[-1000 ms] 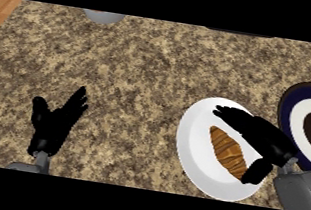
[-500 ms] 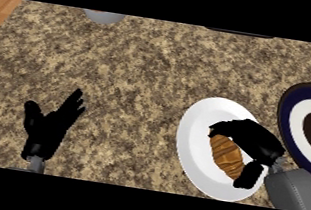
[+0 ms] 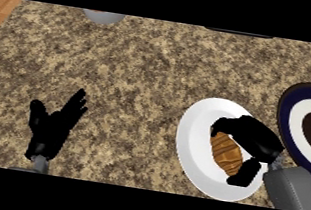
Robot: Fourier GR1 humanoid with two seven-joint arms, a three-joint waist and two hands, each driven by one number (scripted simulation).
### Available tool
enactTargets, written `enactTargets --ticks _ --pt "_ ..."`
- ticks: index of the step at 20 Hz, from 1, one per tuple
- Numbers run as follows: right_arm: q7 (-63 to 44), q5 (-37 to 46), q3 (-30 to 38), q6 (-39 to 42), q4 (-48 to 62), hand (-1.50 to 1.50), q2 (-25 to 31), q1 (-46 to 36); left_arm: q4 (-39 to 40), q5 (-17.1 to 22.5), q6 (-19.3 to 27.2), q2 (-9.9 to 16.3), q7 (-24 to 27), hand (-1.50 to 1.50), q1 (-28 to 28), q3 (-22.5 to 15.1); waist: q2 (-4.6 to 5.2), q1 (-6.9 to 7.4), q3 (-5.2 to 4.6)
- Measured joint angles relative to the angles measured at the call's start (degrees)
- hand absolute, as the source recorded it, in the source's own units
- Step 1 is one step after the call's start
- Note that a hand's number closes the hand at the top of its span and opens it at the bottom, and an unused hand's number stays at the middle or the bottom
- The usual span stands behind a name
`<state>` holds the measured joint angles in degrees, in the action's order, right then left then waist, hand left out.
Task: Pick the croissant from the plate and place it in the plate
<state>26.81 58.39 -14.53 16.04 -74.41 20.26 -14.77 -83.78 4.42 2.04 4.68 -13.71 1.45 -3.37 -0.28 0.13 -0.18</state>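
The golden-brown croissant [image 3: 225, 154] is lying on the round white plate [image 3: 195, 158], with the black right hand [image 3: 253, 141] curling its fingers and thumb around it. Just beside that plate is sitting a dark blue plate with a white ring [image 3: 299, 116]. The left hand [image 3: 52, 124] is resting open above the speckled granite desk [image 3: 141, 69].

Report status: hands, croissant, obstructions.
Right hand curled round golden-brown croissant on white round plate. Left hand open, resting lower left. Dark-rimmed plate alongside, nothing between.
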Motion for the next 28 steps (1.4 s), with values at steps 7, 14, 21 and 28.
enactTargets --ticks 7,14,21,28 --pt "-12.92 -1.02 4.11 -12.62 -12.63 1.5 -10.17 13.85 -1.24 0.61 0.52 0.85 0.81 0.0 3.45 1.85 -1.02 -4.02 0.18" --pt "-19.05 -2.58 1.64 -28.17 -33.42 1.5 -18.22 28.77 -1.5 1.03 0.69 0.97 0.95 0.0 3.98 2.64 -1.08 -4.97 0.2" --pt "-22.53 -9.77 -1.59 -39.43 -49.7 1.5 -19.87 44.48 -0.11 0.86 -0.11 0.66 1.08 0.0 1.7 2.03 -0.36 -2.88 0.27" --pt "-18.8 -29.85 9.43 -41.76 -52.65 1.5 -18.64 46.87 0.79 -0.02 -0.11 -0.27 2.28 0.0 0.68 1.14 -0.1 -1.29 0.39"
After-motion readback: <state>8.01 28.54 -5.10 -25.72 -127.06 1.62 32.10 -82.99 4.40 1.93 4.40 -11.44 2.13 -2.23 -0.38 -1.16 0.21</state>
